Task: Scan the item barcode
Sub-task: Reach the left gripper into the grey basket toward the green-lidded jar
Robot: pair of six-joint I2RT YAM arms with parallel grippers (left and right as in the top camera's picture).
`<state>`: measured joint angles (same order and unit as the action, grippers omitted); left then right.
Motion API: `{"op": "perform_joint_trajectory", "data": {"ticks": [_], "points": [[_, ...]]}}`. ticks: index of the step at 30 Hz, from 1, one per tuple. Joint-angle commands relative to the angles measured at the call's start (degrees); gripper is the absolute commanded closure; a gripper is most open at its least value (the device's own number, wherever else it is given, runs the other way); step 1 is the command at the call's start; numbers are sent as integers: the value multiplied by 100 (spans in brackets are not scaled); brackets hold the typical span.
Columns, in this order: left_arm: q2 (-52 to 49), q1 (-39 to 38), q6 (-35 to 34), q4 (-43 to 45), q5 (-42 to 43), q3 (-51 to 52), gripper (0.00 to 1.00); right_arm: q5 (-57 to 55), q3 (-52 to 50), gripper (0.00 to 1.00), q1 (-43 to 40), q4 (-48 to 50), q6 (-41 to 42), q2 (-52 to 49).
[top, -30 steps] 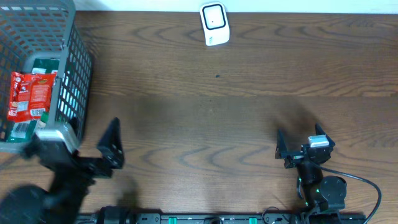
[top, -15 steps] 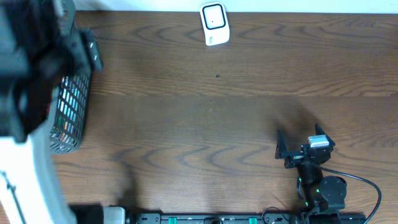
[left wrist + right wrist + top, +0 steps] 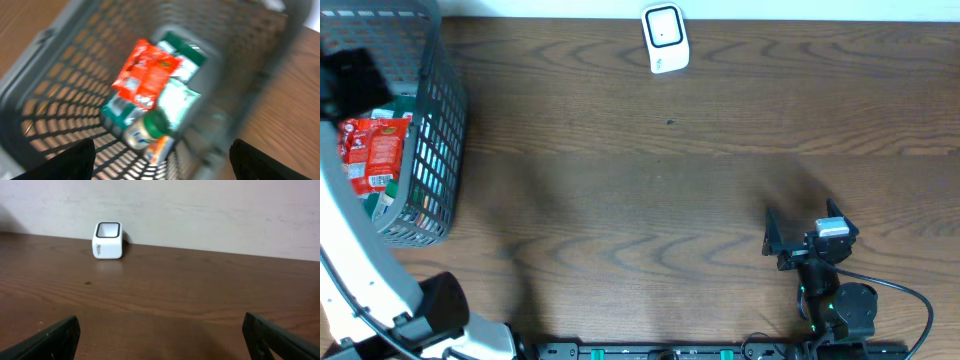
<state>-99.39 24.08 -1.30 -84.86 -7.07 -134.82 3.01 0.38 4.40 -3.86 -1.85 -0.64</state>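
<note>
We hold our left gripper (image 3: 160, 162) wide open and empty over the basket (image 3: 438, 150), where the red packet (image 3: 145, 72) lies unpicked; our right gripper (image 3: 165, 337) sits open, empty; the scanner (image 3: 664, 38) stands well apart, nothing scanned

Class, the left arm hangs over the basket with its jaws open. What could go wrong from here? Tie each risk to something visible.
1. The red packet lies on top of green packs beside a green-capped bottle; the open left gripper may pinch two things.
2. Its fingers could catch the mesh wall of the basket.
3. The scanner stands far across the table; a loosely held packet may slip.
</note>
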Motion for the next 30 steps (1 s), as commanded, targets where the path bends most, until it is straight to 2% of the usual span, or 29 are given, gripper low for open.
{"op": "perform_joint_trajectory", "data": {"ticks": [1,10,11,12,17,30], "points": [[-260,568,-240,7,-92,83,14,4,-7,1,2,-22,96,26],[-479,1357,-385,162,280,1285,13,7,-7,1,2,-22,96,26],[-479,1384,-385,223,280,1438,13,7,-7,1,2,-22,96,26],[-479,1390,-385,291,282,1587,7,7,-7,1,2,-22,96,26],[-479,1388,-321,608,363,2343,1,7,-7,1,2,-22,96,26],[-481,1390,-409,1541,555,3947,2,7,-7,1,2,-22,96,26]]}}
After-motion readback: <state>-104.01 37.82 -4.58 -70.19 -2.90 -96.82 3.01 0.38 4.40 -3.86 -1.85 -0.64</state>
